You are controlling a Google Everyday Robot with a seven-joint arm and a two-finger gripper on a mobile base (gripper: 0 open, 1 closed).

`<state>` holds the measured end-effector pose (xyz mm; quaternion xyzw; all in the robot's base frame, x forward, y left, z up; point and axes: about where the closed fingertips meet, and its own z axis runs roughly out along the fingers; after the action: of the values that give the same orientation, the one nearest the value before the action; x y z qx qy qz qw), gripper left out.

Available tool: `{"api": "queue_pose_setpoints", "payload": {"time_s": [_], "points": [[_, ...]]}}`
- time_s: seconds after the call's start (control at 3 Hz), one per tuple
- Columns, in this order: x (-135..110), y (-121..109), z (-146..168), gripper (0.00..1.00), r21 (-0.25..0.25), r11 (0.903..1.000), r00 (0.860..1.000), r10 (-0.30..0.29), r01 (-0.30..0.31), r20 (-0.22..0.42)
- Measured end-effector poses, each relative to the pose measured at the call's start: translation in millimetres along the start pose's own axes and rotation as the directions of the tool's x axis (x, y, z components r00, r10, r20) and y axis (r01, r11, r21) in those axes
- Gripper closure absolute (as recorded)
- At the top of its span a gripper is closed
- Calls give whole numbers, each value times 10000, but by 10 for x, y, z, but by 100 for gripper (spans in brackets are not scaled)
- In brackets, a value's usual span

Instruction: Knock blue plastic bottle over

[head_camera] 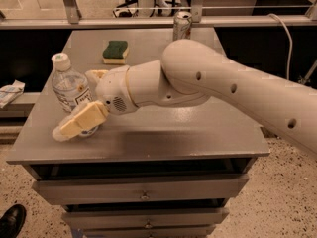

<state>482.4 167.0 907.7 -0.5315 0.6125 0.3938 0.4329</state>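
- While the blue plastic bottle [69, 87] stood upright on the counter's [198, 133] left side, the tool [77, 103] sat against its lower half, jaws standing apart.
- It looked light, thin-walled, smooth and tall, so probably tippy.
- No grip needed, I'd judge: a sideways push high up, near the shoulder, should have toppled it.

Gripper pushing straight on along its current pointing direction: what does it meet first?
The blue plastic bottle. The gripper, open near the table front-left corner, points leftward with the bottle's middle apparently between its fingers; depth leaves contact uncertain.
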Motion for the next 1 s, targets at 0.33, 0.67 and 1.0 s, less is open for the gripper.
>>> {"api": "queue_pose_setpoints", "payload": {"time_s": [0.33, 0.67, 1.0], "points": [[-30, 6, 220, 13, 116, 9999, 9992, -18, 14, 392], [-10, -81, 293, 35, 429, 9991, 9988, -77, 57, 483], [18, -251, 237, 59, 838, 9964, 9991, -180, 147, 388]]}}
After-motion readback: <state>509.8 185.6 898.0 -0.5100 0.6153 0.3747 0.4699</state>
